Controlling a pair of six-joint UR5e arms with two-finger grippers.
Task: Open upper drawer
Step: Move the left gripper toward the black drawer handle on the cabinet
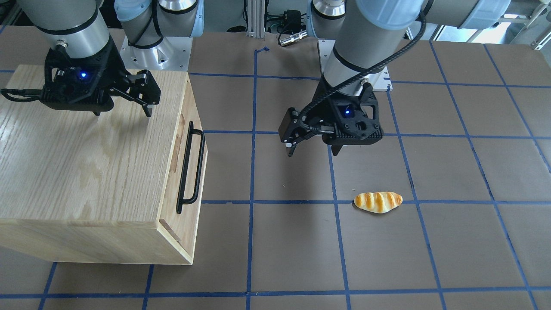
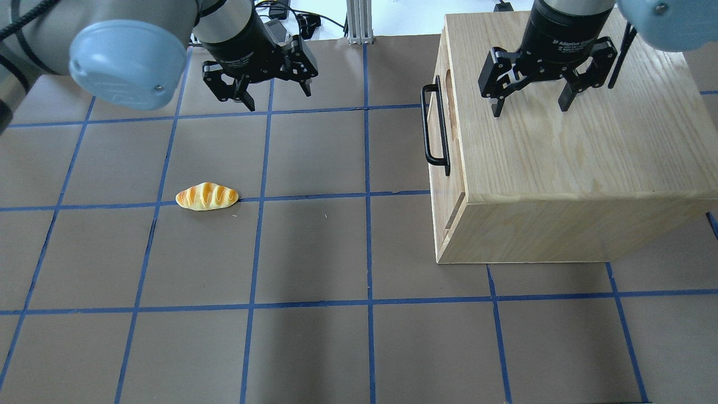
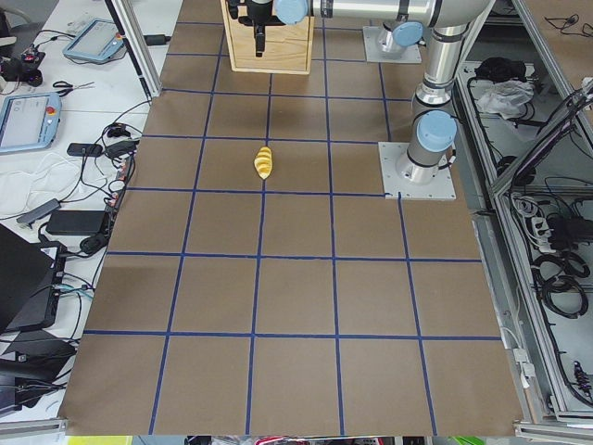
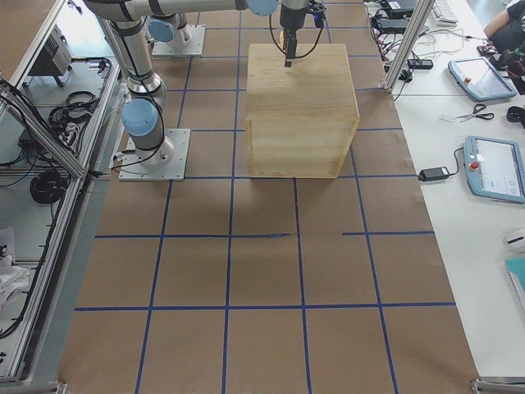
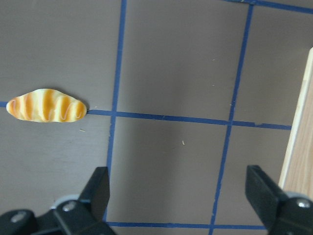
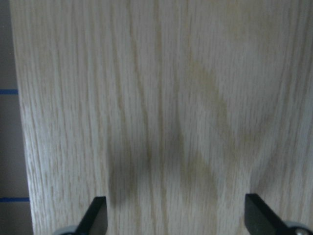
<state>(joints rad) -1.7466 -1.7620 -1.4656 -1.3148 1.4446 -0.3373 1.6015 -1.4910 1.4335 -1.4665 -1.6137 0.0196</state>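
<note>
The upper drawer's front panel faces the table's middle and sits closed in the oak cabinet. Its black bar handle and oblong notch show; the overhead view shows the panel and handle too. My right gripper hangs open and empty just above the cabinet's top, behind the handle. My left gripper is open and empty above the mat, well away from the handle; in the front view it hovers between the cabinet and the roll.
A bread roll lies on the brown mat with blue grid lines, near my left gripper, and shows in the left wrist view. The cabinet's edge shows at that view's right. Tablets and cables lie beyond the table's far side.
</note>
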